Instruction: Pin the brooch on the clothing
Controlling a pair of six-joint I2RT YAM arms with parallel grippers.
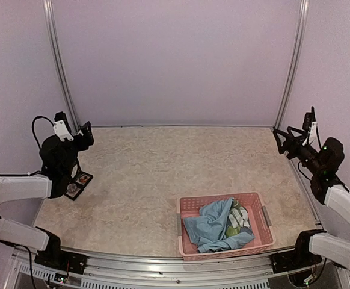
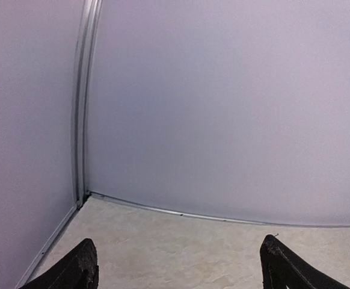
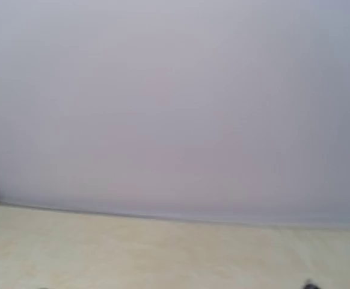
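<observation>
Okay, nearest first: low and right of centre in the top view, close to the near edge, sits the basket (image 1: 191, 205), and the shirt (image 1: 214, 226) lies crumpled inside it, folded over itself, with a bit of print showing on its right side. It looks light, soft and floppy, so it will likely sag and drag when lifted. My call is to pinch a raised fold near the top of the heap and pull up, clear of the basket walls. The mesh sides could snag loose cloth on the way out.

Over at the left of the frame, a small dark tray (image 1: 82, 179) sits partly under the left arm with little round pieces in it. One may be the brooch, but it is too small to tell. If so, expect something tiny, hard and slippery, with a pin that needs care.

Left gripper (image 1: 86, 135) hangs above the table's left side holding nothing, and in its wrist view the fingertips (image 2: 82, 265) stand spread wide. Right gripper (image 1: 279, 141) hovers at the far right, also empty, its claw seemingly spread too, though its wrist view catches only a speck of a fingertip (image 3: 308, 284).

Between them the table (image 1: 163, 162) offers wide bare room, a good place to lay the shirt flat. Walls (image 1: 175, 60) close in behind and at both sides, so wide swings out there look tight.
</observation>
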